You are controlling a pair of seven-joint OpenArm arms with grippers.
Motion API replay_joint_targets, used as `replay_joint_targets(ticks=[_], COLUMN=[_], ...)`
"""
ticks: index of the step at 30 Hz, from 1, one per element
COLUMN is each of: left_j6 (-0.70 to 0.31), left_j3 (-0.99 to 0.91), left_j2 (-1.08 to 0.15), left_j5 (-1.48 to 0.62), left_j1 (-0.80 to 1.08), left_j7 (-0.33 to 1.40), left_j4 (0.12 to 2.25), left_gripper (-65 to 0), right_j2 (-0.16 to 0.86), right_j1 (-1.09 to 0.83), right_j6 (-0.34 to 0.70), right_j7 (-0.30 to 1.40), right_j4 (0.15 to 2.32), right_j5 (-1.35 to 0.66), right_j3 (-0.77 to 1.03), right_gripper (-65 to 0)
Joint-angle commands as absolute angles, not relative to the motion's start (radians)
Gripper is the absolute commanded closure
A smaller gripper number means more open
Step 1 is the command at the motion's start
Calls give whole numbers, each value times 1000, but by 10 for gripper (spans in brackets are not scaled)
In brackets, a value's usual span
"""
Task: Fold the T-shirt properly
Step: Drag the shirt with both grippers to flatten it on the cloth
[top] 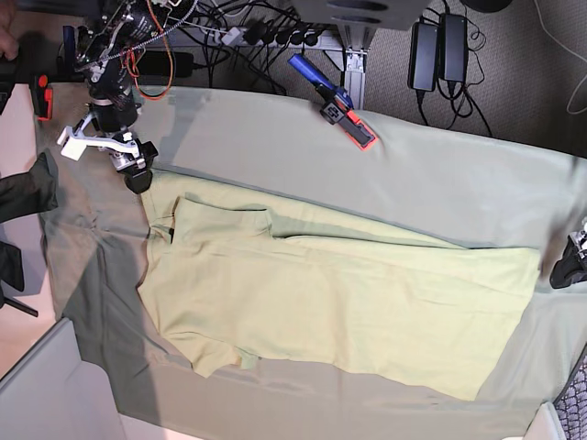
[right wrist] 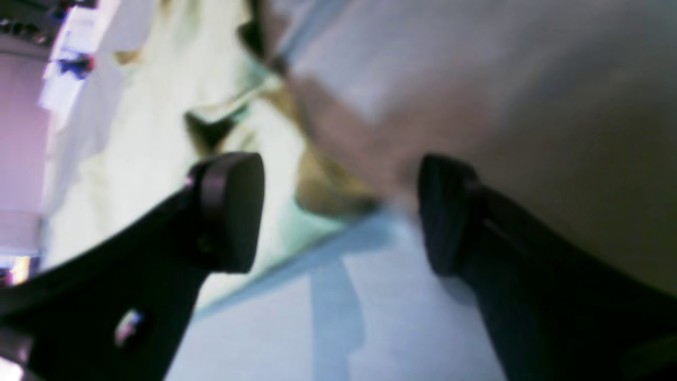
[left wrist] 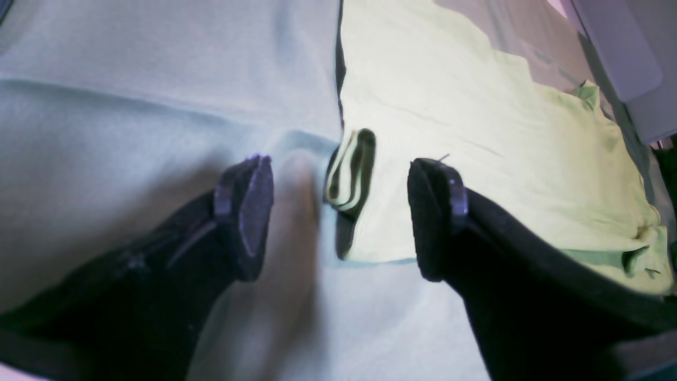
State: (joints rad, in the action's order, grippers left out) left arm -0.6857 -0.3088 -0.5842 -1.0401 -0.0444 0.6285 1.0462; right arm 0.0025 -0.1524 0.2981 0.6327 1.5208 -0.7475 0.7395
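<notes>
The pale yellow-green T-shirt (top: 348,293) lies flat on the grey-green table cloth (top: 413,183), long side running left to right, with a fold line along its upper part. My right gripper (top: 138,174) hovers at the shirt's upper left corner. In the right wrist view it (right wrist: 338,211) is open, with the shirt's edge (right wrist: 158,159) between and left of the fingers. My left gripper (top: 570,266) is at the shirt's right edge. In the left wrist view it (left wrist: 341,211) is open and straddles a layered hem (left wrist: 351,174) of the shirt (left wrist: 476,132).
A blue and red clamp (top: 335,101) holds the cloth at the table's back edge. Power bricks (top: 438,46) and cables lie behind it. A dark garment (top: 23,197) hangs at the far left. A grey box edge (top: 55,385) stands at the bottom left.
</notes>
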Motion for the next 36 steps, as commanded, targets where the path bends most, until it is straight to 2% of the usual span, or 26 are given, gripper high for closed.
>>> replay_joint_targets(ticks=[1,9,10,11,14,15,27,36], left_j6=[-698,-698,-698,-698,-698,-698,-698,-698], left_j3=[-316,-316,-316,-316,-314,-312,-310,-181], left_j2=[-610,-609,-609,-609,-598,-591,-501,-490], left_j5=[-1063,-1093,-1097,-1103,-1082,-1063,-949,-942], left_j1=[-54,-40,-40,-39,-39,-39,-139,-169], left_j7=[611,612,613,614,618,618,574,583], left_j4=[1061,1061,1061,1061,1061,1060,918,896], left_gripper=[-429,-429,-429,-429,-429,-429,-429,-429], right_j2=[-7,-68,-68,-69,-66,-66,-63,-63], right_j1=[-147,-142,-142,-142,-141,-140,-142,-142], right_j6=[322,322,322,322,322,322,344,344], right_j7=[661,670,670,670,655,647,653,652], right_j4=[1528,1536,1539,1544,1560,1565,1570,1570], right_j5=[-753,-752,-752,-752,-751,-750,-733,-733], right_j3=[732,680,680,680,680,680,680,680], right_gripper=[-445,-438,-396,-319,-21,0,0,0])
